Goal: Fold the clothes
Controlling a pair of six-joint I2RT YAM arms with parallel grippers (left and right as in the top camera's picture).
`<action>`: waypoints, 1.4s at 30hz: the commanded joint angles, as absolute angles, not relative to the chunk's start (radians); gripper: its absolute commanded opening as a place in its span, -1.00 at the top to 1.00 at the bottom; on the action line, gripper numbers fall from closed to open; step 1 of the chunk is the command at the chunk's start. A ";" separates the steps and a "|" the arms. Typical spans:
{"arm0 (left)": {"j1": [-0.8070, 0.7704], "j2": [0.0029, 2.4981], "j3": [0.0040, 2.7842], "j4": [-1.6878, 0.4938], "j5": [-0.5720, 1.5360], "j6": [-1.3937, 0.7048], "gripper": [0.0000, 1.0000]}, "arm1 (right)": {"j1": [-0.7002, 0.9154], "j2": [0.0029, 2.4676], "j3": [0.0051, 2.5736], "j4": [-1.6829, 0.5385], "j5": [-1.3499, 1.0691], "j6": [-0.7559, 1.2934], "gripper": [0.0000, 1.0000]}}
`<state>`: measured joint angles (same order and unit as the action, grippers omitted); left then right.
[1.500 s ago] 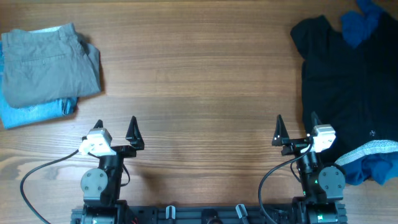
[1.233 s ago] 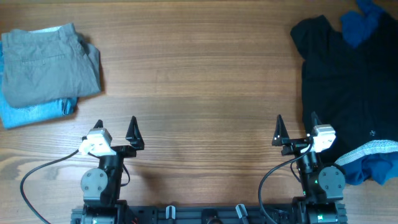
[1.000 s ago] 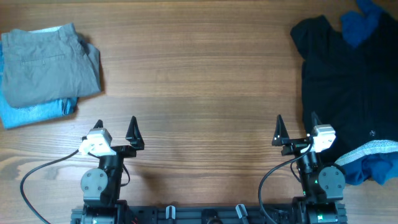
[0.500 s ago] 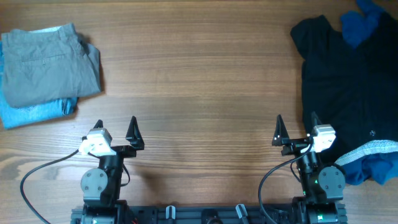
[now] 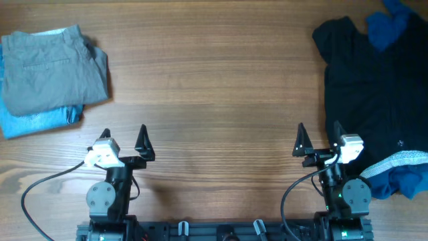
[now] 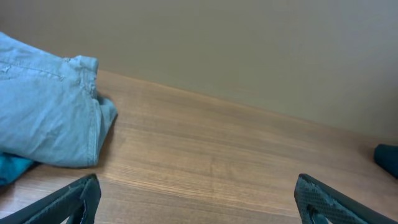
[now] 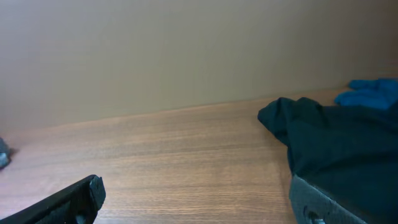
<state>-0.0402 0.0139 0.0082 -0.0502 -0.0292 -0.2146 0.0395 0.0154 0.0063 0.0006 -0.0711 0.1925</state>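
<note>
A large plain black garment [image 5: 374,87] lies spread at the right of the table, also in the right wrist view [image 7: 339,149]. A royal blue garment [image 5: 388,27] lies at its far edge and another blue piece [image 5: 401,175] at its near edge. Folded khaki-grey trousers [image 5: 50,67] sit on folded light-blue denim [image 5: 40,122] at the far left; both show in the left wrist view [image 6: 43,118]. My left gripper [image 5: 124,139] is open and empty near the front edge. My right gripper [image 5: 318,137] is open and empty, just left of the black garment.
The wooden table [image 5: 214,87] runs between the two piles. A black cable [image 5: 40,187] loops at the front left. The arm bases [image 5: 221,231] stand at the front edge. A plain wall [image 7: 186,50] rises behind the table.
Nothing has visibly moved.
</note>
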 commanded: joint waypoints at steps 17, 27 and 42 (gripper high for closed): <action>-0.042 0.474 0.371 -0.244 -0.046 -0.225 -1.00 | 0.041 0.548 0.473 -0.279 0.005 0.155 -1.00; -0.042 0.860 0.709 -0.582 0.037 -0.225 -1.00 | 0.009 1.164 0.831 -0.641 0.060 0.081 -1.00; -0.042 0.880 0.717 -0.593 0.036 -0.225 -1.00 | -0.096 1.610 0.830 -0.585 0.413 0.239 -0.68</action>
